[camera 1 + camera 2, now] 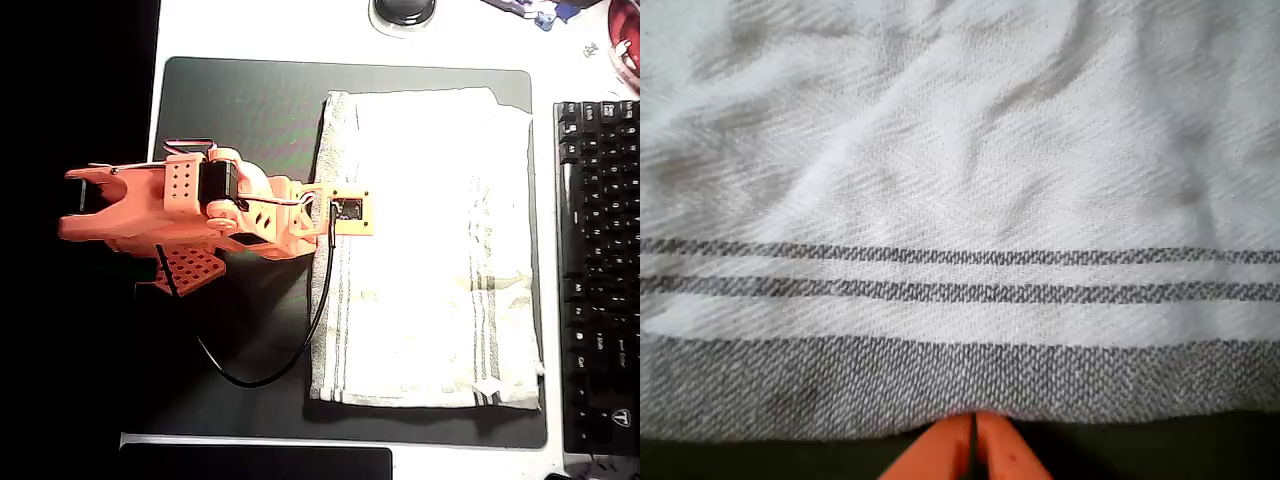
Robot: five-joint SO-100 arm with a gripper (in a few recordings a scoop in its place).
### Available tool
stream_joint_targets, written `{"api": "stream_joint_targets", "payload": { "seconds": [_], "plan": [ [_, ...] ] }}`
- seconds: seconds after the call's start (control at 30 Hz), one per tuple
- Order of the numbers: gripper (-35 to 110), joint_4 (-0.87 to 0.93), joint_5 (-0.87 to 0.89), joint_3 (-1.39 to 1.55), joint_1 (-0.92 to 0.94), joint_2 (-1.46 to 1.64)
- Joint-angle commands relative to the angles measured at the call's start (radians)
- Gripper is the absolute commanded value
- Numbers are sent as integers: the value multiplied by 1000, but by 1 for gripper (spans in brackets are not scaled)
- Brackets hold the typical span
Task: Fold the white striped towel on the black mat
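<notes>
In the wrist view the orange jaws [974,447] sit pressed together, gripping nothing, at the grey-banded left long edge of the off-white striped terry towel [430,250], which runs near-to-far on the right of the dark charcoal rectangular mat [240,110].

My overhead camera looks straight down on the desk [450,35] from far above. My wrist camera rides on the arm, very near the cloth, facing forward over the end effector [974,440]. Both views share the towel [430,250] edge.
</notes>
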Motion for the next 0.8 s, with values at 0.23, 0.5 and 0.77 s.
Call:
{"api": "stream_joint_targets", "payload": {
  "seconds": [0.23,0.5,0.77],
  "plan": [
    [0,21,-132,21,72,25],
    [0,21,-132,21,69,25],
    [0,21,-140,21,61,25]
  ]
}}
